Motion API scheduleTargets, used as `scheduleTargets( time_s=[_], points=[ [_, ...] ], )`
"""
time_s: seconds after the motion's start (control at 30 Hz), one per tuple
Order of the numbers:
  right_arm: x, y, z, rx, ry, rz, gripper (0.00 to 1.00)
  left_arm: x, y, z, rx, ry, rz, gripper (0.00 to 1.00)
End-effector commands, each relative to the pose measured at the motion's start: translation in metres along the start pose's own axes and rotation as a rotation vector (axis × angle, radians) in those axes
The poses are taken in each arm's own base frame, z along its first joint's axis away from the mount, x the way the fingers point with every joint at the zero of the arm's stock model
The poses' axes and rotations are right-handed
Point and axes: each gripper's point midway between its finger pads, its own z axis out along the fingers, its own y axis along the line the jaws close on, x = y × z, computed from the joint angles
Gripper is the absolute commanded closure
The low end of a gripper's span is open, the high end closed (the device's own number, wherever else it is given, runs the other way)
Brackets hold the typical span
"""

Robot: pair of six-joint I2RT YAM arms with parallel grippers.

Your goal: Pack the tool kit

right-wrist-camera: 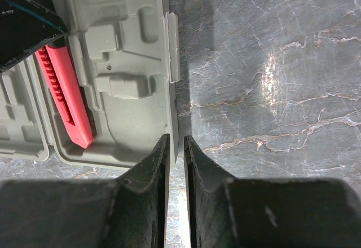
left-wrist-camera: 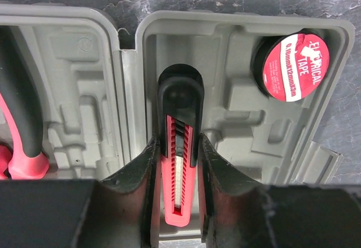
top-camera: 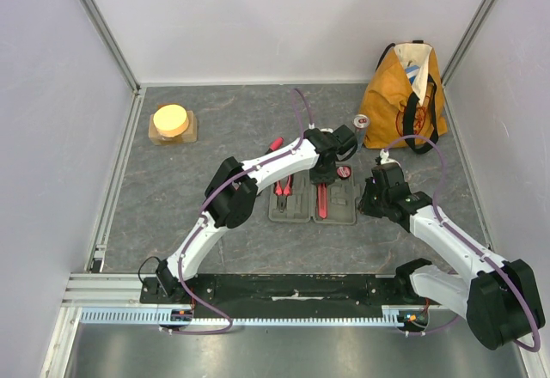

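One flat grey plastic hinged case (top-camera: 339, 208) lying open, frame centre. One red-handled pliers (top-camera: 282, 191) sitting in left half. One red-and-black cutter (left-wrist-camera: 180, 98), one round red tape roll (left-wrist-camera: 293, 66) sitting in right half. Left gripper (left-wrist-camera: 178, 146) straddling cutter, jaws narrowly parted, contact unclear. Right gripper (right-wrist-camera: 175, 144) hovering by case's right rim, nearly closed.

Overhead camera looks down from behind; both wrist cameras sit close, sharing the open case (left-wrist-camera: 237, 45)
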Motion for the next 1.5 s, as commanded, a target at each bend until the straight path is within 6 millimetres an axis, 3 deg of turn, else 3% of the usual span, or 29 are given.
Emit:
scheduleTargets(
  time_s=[0.0,0.2,0.5,0.77,0.93,1.03,1.23,1.47],
  points=[
    [-0.004,0.0,-0.001,0.004,-0.013,0.008,0.78,-0.008,0.009,0.0,-0.063,-0.048,-0.024,0.65],
    [-0.01,0.004,-0.002,-0.007,-0.024,0.011,0.77,-0.01,0.009,-0.006,-0.061,-0.055,-0.024,0.6],
    [-0.019,0.016,-0.009,-0.059,-0.038,-0.007,0.73,-0.026,0.008,-0.033,-0.036,-0.114,-0.03,0.58],
    [-0.039,0.046,-0.017,-0.188,-0.081,-0.062,0.65,-0.035,0.011,-0.042,-0.042,-0.154,-0.013,0.7],
    [-0.043,0.064,-0.011,-0.245,-0.075,-0.089,0.65,-0.034,0.012,-0.039,-0.041,-0.149,0.009,0.74],
    [-0.042,0.081,-0.005,-0.274,-0.066,-0.109,0.75,-0.031,0.007,-0.033,-0.014,-0.142,0.028,0.87],
    [-0.029,0.117,0.008,-0.325,-0.052,-0.133,0.79,-0.027,0.008,-0.026,-0.003,-0.11,0.045,0.89],
    [-0.02,0.13,0.021,-0.371,-0.068,-0.086,0.82,-0.016,0.012,-0.015,0.05,-0.022,0.018,0.9]
  ],
)
